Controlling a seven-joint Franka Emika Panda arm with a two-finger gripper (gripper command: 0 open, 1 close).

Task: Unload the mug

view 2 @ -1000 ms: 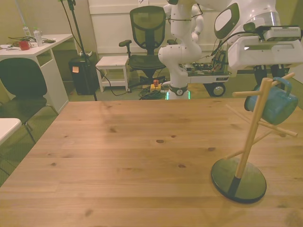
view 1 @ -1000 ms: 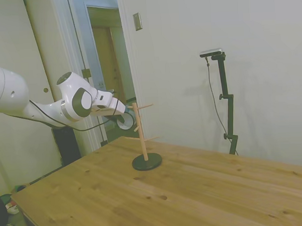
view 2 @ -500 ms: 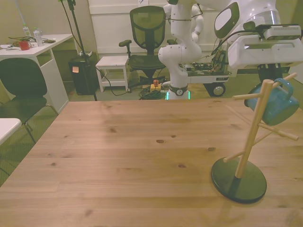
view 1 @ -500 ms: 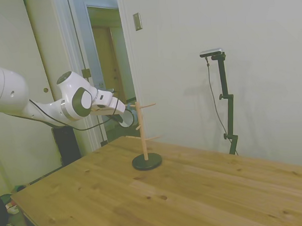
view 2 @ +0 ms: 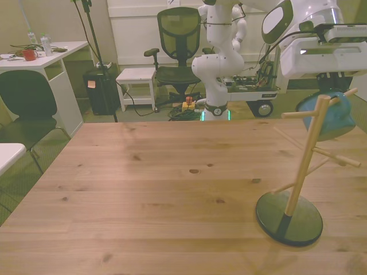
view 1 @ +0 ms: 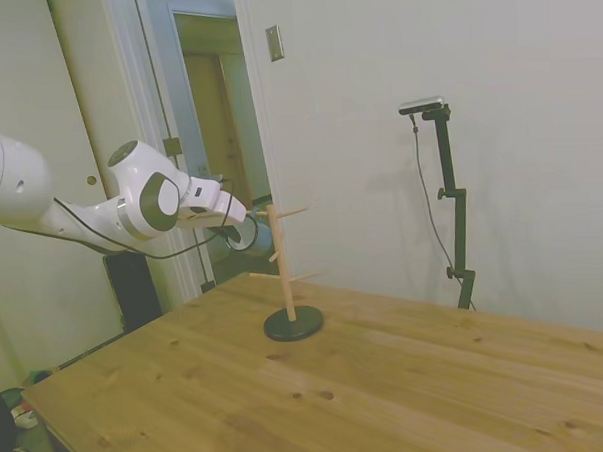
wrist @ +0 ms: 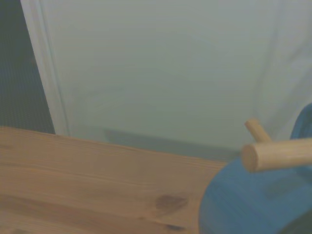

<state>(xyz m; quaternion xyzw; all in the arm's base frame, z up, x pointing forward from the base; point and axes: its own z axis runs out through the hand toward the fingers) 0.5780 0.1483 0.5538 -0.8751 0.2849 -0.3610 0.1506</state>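
The light-blue mug point(view 2: 332, 118) hangs high at the top of the wooden mug tree point(view 2: 302, 166), whose dark round base point(view 2: 288, 218) stands at the front view's right. My gripper point(view 2: 328, 91) comes down on the mug from above and is shut on it. In the side view the mug point(view 1: 243, 235) sits just left of the tree's pole point(view 1: 285, 277), held by the gripper point(view 1: 237, 227). I cannot tell whether its handle still loops the top peg. The wrist view shows the blue mug point(wrist: 253, 204) close up, with a peg's end point(wrist: 275, 154) in front of it.
The wooden table point(view 2: 172, 189) spreads out to the front view's left of the tree. Behind the table stand an office chair point(view 2: 178, 46), a white stool point(view 2: 136, 77) and a second white robot point(view 2: 221, 63). A desk point(view 2: 43, 63) and a dark chair point(view 2: 26, 109) are at the far left.
The gripper has barely moved and is still by the tree's pole, the mug with it. The tree, which leaned a little before, now stands just the same.
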